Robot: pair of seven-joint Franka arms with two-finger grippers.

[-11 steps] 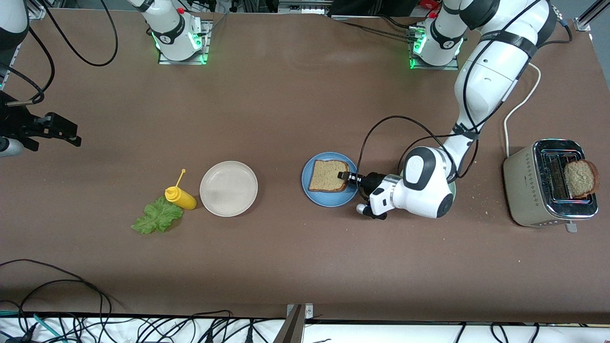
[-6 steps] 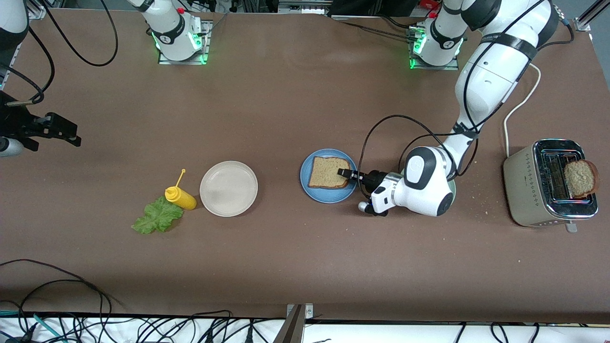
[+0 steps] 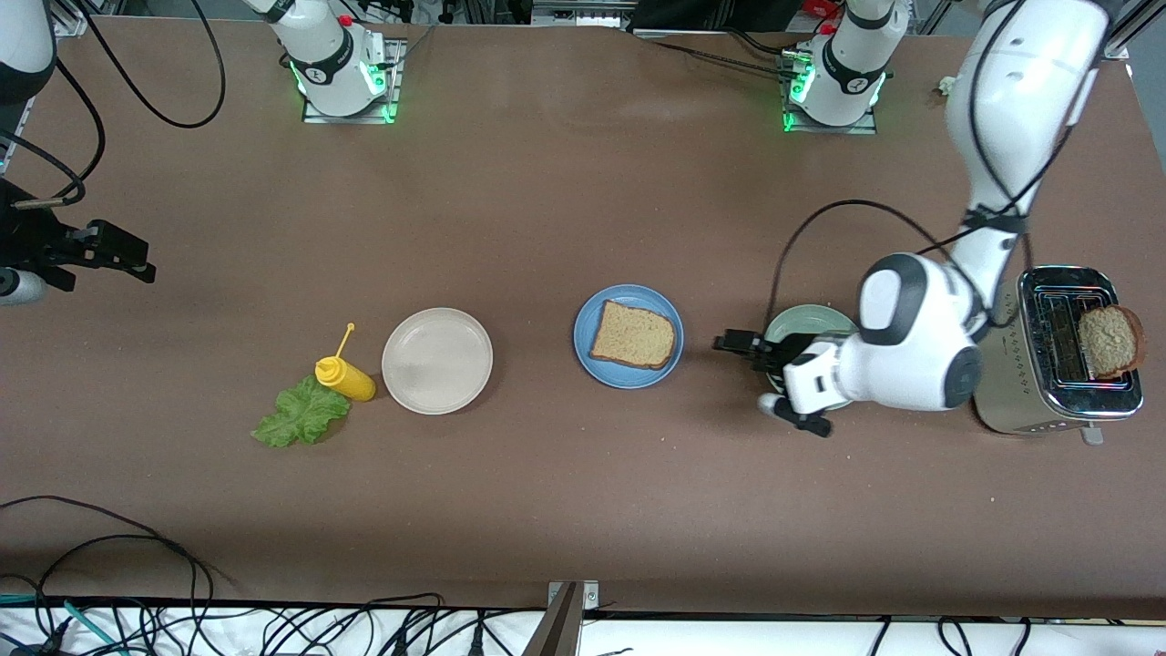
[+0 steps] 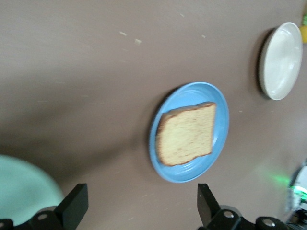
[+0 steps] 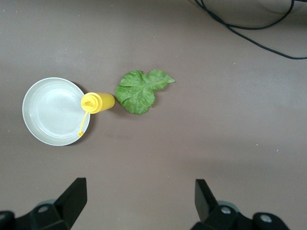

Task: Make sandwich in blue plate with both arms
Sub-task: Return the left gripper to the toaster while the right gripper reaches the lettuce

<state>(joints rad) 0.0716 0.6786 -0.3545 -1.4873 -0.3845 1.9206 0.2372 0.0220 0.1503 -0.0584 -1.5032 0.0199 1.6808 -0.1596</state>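
Observation:
One brown bread slice (image 3: 635, 334) lies flat in the blue plate (image 3: 597, 360). Both also show in the left wrist view, the slice (image 4: 187, 134) in the plate (image 4: 165, 165). My left gripper (image 3: 731, 344) is open and empty, over the table between the blue plate and a pale green plate (image 3: 811, 321). A second bread slice (image 3: 1109, 342) stands in the toaster (image 3: 1002, 364). The green lettuce leaf (image 3: 301, 415) lies on the table toward the right arm's end. My right gripper (image 3: 141, 258) waits open and empty, high over that end. Its wrist view shows the lettuce (image 5: 139, 91).
A yellow mustard bottle (image 3: 346, 378) lies touching the lettuce, beside a beige-white plate (image 3: 437, 360). Both show in the right wrist view, the bottle (image 5: 98, 101) and the plate (image 5: 48, 112). Cables trail along the table edge nearest the front camera.
My left gripper has let go of the bread slice in the blue plate and drawn back toward the toaster end, next to the pale green plate. The right arm has not moved.

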